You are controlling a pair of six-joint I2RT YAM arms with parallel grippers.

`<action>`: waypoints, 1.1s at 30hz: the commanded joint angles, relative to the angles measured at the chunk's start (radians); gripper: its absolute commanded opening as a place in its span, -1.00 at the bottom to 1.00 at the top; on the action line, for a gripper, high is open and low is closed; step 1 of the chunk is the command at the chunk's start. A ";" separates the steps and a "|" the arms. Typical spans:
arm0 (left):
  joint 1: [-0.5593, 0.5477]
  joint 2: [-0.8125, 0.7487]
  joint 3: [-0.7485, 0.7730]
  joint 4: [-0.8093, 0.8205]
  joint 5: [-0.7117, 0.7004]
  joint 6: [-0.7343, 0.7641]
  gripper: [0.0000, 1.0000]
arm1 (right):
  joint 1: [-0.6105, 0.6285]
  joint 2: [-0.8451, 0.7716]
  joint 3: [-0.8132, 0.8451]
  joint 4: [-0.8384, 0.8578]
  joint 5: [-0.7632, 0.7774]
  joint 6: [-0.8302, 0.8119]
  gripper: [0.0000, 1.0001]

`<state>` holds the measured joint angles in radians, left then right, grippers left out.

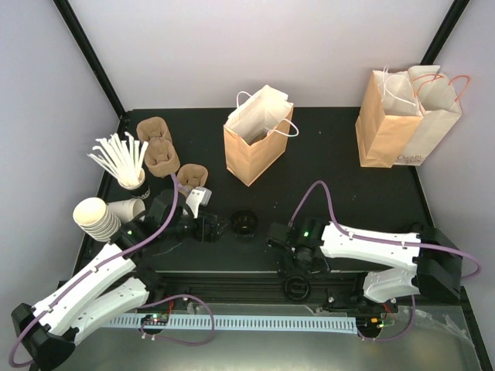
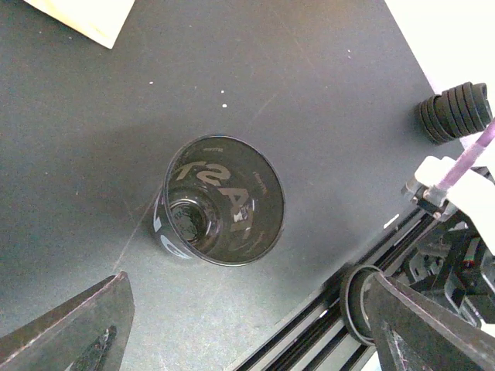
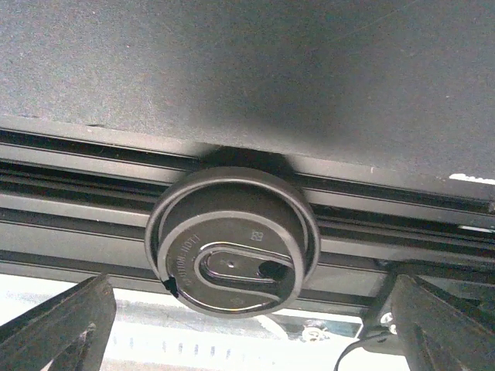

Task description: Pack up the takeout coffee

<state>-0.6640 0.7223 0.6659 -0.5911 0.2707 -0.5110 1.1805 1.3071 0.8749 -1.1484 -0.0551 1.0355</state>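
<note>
The takeout coffee cup (image 2: 220,201) stands dark, lidless and upright near the middle of the table (image 1: 340,193), with pale mirrored lettering, roughly "TAST", showing inside. The black lid (image 3: 232,251), whose embossed writing reads roughly "CAUTION HOT", lies on the rails at the near edge. The left gripper (image 2: 249,309) is wide open and empty just beside the cup. The right gripper (image 3: 251,309) gapes either side of the lid, untouching; an open brown paper bag (image 1: 251,147) stands toward the far edge.

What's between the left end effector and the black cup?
Nothing: only bare black tabletop separates the left end effector from the lidless black cup, shown in the left wrist view.
</note>
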 commanded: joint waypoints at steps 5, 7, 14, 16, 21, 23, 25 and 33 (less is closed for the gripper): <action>0.017 0.004 0.047 -0.012 -0.008 0.040 0.70 | 0.020 0.023 -0.046 0.144 -0.067 0.056 0.86; 0.021 0.009 0.049 -0.011 -0.003 0.040 0.70 | 0.021 0.022 -0.068 0.156 -0.088 0.064 0.83; 0.024 0.028 0.046 0.002 0.010 0.037 0.70 | 0.026 -0.009 -0.128 0.135 -0.120 0.099 0.82; 0.025 0.032 0.047 0.005 0.015 0.037 0.70 | 0.032 0.003 -0.128 0.105 -0.111 0.118 0.83; 0.027 0.035 0.049 0.009 0.020 0.037 0.70 | 0.055 0.020 -0.117 0.095 -0.118 0.183 0.85; 0.028 0.034 0.047 0.010 0.022 0.037 0.71 | 0.060 0.018 -0.120 0.112 -0.124 0.209 0.85; 0.028 0.034 0.046 0.015 0.025 0.037 0.70 | 0.061 0.019 -0.123 0.132 -0.127 0.225 0.85; 0.034 0.031 0.044 0.013 0.036 0.050 0.71 | 0.068 0.080 -0.113 0.164 -0.133 0.263 0.80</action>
<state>-0.6395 0.7547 0.6712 -0.5911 0.2852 -0.4843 1.2350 1.3560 0.7540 -1.0008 -0.1806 1.2484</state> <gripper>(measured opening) 0.852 0.909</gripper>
